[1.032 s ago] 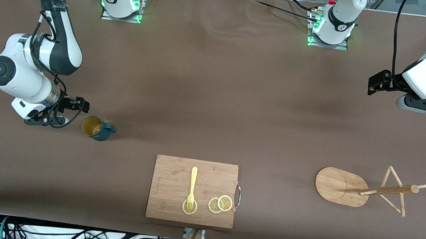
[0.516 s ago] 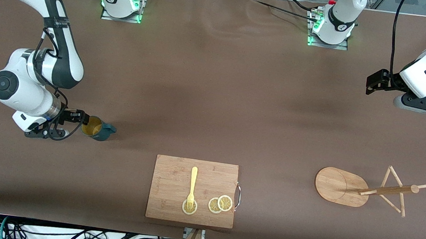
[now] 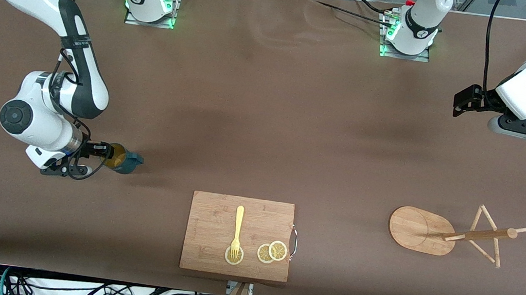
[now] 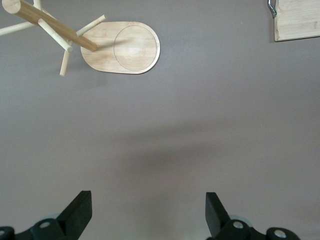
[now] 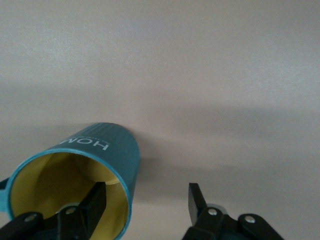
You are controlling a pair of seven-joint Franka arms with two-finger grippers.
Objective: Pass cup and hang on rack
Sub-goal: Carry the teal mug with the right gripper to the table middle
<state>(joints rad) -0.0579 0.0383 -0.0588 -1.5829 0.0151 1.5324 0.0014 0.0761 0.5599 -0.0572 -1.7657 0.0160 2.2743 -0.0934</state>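
The dark teal cup (image 3: 125, 161) stands on the table toward the right arm's end, yellow inside, its handle pointing away from the arm. My right gripper (image 3: 107, 151) is at its rim, open. In the right wrist view the cup (image 5: 102, 150) wall sits between the fingers of this gripper (image 5: 147, 195): one finger is inside the mouth, the other outside with a gap to the wall. The wooden rack (image 3: 423, 230) is toward the left arm's end. My left gripper (image 3: 463, 101) hangs open and empty over bare table, with the rack (image 4: 122, 47) in its wrist view (image 4: 148, 200).
A bamboo cutting board (image 3: 216, 216) lies near the table's front edge, nearer the camera than the cup, with a yellow fork (image 3: 238, 225) and lemon slices (image 3: 271, 252) on it. Its corner (image 4: 297, 20) shows in the left wrist view. Both arm bases stand along the table's back edge.
My right gripper has moved in on the cup until one finger entered its mouth, and its fingers have narrowed somewhat. The cup has not moved. The left arm waits, barely shifted.
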